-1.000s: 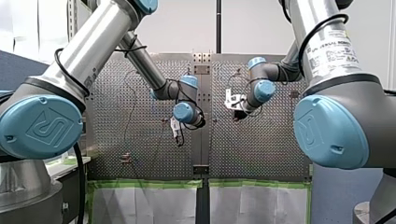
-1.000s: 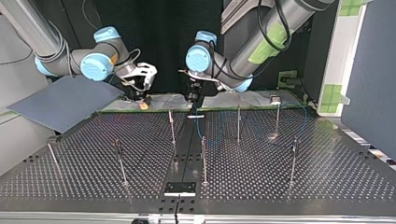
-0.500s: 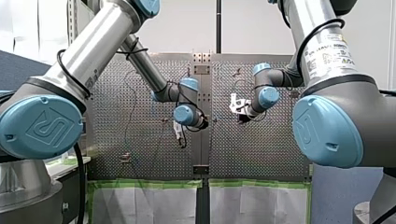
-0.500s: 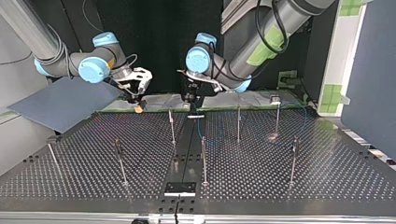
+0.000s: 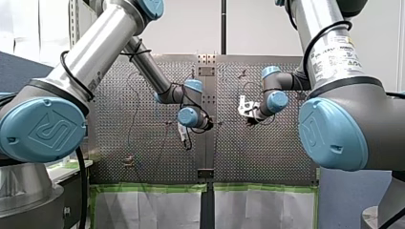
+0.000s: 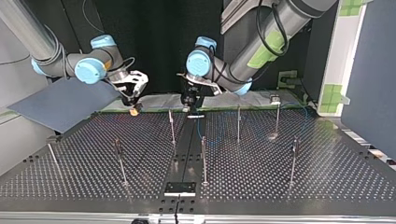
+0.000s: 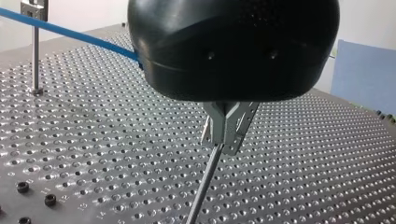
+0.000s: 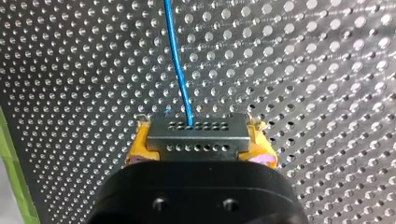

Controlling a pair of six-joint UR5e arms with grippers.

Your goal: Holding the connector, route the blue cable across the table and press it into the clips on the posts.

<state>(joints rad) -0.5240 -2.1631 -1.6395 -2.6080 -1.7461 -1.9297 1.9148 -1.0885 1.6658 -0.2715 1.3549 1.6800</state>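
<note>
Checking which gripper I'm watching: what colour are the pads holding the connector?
Yellow; the pads of my right gripper clamp the connector. Best in the right wrist view.

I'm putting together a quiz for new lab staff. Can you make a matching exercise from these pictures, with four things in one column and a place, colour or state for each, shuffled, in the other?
Things
1 connector
2 blue cable
3 pads of my right gripper
4 blue panel

Place, colour or state
A yellow
B beside the table, at the top view's left
C clamped in my right gripper
D runs out of the connector, over the table

Pairs: 1-C, 2-D, 3-A, 4-B
</note>
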